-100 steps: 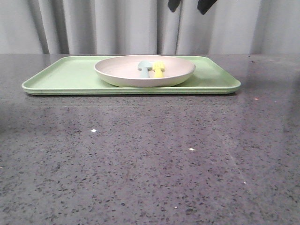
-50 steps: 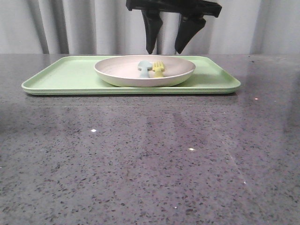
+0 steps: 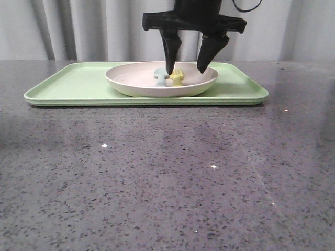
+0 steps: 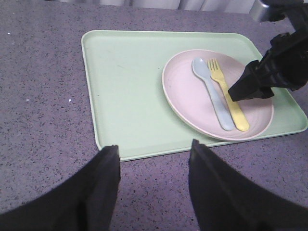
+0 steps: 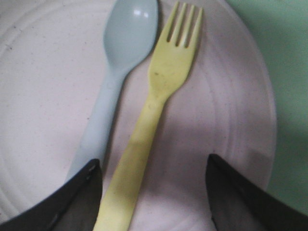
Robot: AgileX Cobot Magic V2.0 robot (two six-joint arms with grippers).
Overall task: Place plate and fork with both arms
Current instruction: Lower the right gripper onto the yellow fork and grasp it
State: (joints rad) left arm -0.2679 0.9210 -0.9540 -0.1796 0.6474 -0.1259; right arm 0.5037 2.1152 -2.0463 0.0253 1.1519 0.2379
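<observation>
The cream-pink plate sits on the green tray; it shows in the left wrist view and the right wrist view. In it lie the yellow fork and a pale blue spoon, side by side. My right gripper is open, low over the plate, its fingers either side of the fork's handle. My left gripper is open and empty above the table, in front of the tray; it does not show in the front view.
The tray lies at the far side of the dark speckled table, with its left half bare. A grey curtain hangs behind the table. The right arm reaches over the plate.
My right gripper has come down from the top of the front view to just over the plate, open around the fork. Plate, fork and spoon have not moved.
</observation>
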